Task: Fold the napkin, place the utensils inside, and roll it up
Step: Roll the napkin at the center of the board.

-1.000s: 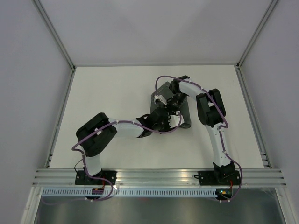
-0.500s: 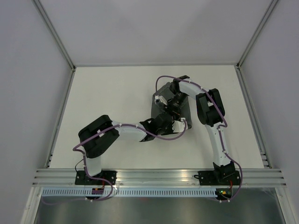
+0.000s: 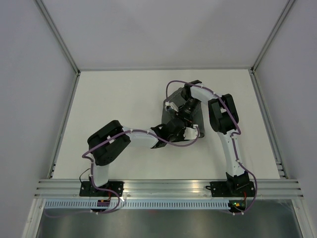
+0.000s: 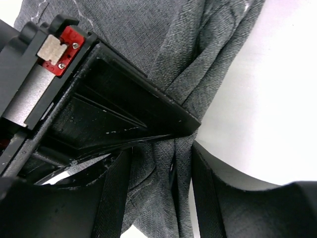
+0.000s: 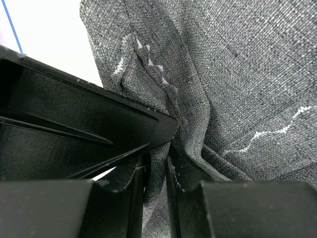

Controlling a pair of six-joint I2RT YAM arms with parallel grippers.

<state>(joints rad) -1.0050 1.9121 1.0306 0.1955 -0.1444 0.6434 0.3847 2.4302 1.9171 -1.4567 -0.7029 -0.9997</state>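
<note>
The white desk (image 3: 124,99) lies between grey walls, both my arms reaching to its right-centre. My right gripper (image 5: 157,166) is pressed nearly together, pinching a thin pleat of the napkin (image 5: 237,59) between its pads; in the overhead view it (image 3: 185,115) sits over the cloth's middle. My left gripper (image 4: 163,191) stands astride a bunched ridge of several layers; the cloth fills the gap between the fingers, but I cannot tell whether they squeeze it or only straddle it.

Over the last second my left arm has moved only slightly, keeping the left gripper (image 3: 192,133) over the napkin's near middle; the right arm has barely shifted. I judge this readies a two-point hold for the fold, which looks begun but not finished.

The napkin (image 3: 197,118) is coarse charcoal weave, pale zigzag stitching along its hems, rumpled into long creases under the left wrist (image 4: 148,34); it rests on the desk right of centre. I see no utensils in any view.
</note>
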